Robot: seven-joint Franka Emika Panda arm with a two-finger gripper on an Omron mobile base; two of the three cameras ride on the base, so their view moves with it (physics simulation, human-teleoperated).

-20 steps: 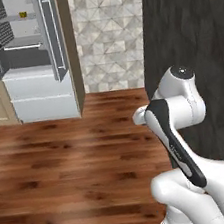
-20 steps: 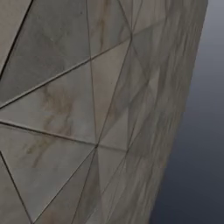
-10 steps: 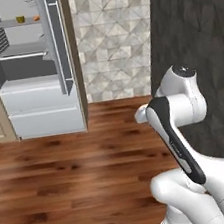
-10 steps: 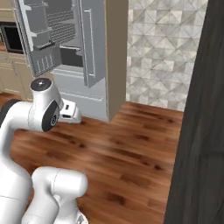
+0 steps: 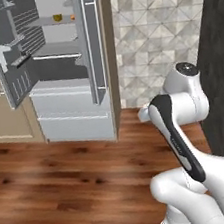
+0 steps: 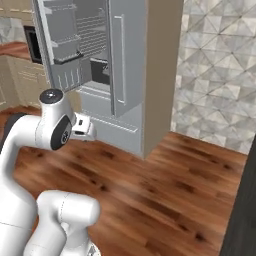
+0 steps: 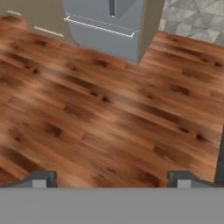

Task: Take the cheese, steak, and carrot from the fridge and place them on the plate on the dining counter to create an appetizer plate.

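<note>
The fridge (image 5: 74, 119) stands ahead with its left door swung open; it also shows as fridge (image 6: 130, 60) and its lower drawer as fridge (image 7: 105, 37). On an upper inner shelf sit the small yellow cheese (image 5: 57, 17) and, just right of it, the tiny orange carrot (image 5: 72, 17). The steak, the plate and the dining counter are out of view. My gripper (image 7: 111, 179) is open with nothing between its fingertips (image 7: 41, 179). It hangs over bare wooden floor, well short of the fridge, with the arm folded close to the base.
Wooden floor (image 5: 69, 190) stretches between the base and the fridge. A black oven (image 6: 31, 42) in beige cabinets (image 5: 5, 129) stands left of the fridge. A tiled wall (image 5: 154, 37) lies to its right, and a dark panel (image 5: 220, 43) rises at the far right.
Both base views have shifted as the base moved: the fridge now looks larger and nearer the middle. The arm keeps its folded pose and the gripper stays open.
</note>
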